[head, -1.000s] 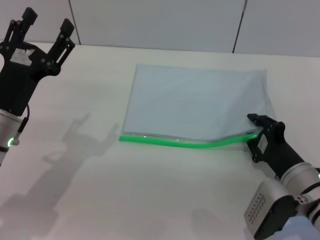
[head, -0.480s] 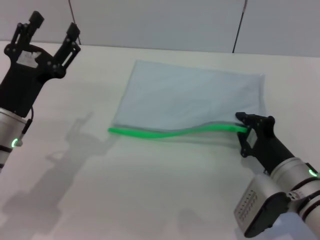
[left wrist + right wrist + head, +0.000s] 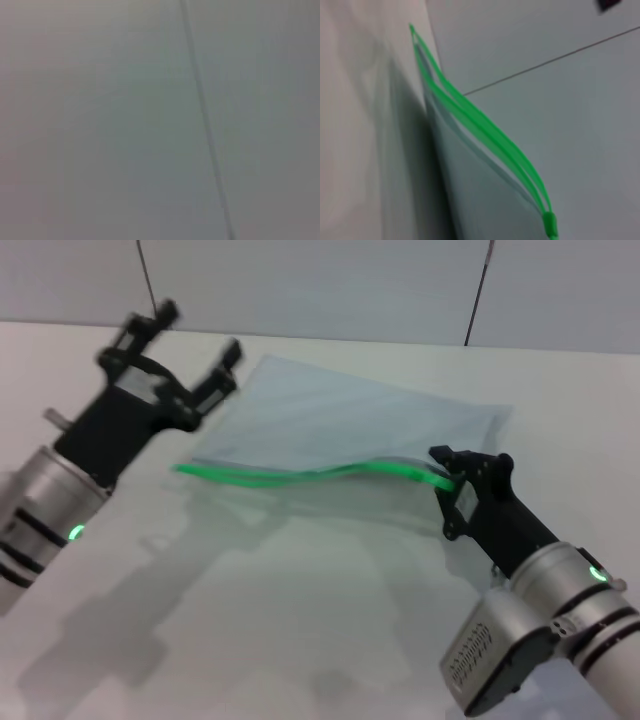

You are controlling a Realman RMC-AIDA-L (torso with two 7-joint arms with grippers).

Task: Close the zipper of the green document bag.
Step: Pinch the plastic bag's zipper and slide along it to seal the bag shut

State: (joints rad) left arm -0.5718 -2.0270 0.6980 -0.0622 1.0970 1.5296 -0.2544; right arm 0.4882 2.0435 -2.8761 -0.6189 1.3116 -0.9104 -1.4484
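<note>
The green document bag (image 3: 340, 425), a flat pale blue-grey pouch, lies skewed on the white table. Its bright green zipper (image 3: 300, 478) runs along the near edge in a wave, lifted at its right end. My right gripper (image 3: 452, 472) is shut on that right end of the zipper. In the right wrist view the zipper (image 3: 480, 127) shows as two green strips parted along most of their length and joined at the small slider (image 3: 549, 223), with the bag (image 3: 480, 200) beside them. My left gripper (image 3: 195, 335) hovers open, blurred, above the table, just left of the bag.
The white table (image 3: 300, 620) stretches around the bag, with the arms' shadows on it. A grey panelled wall (image 3: 330, 280) stands behind. The left wrist view holds only that wall and a dark seam (image 3: 205, 125).
My right gripper has moved left with the zipper end, dragging and skewing the bag leftward and buckling the strip. My left arm has swung in and down toward the bag's left corner.
</note>
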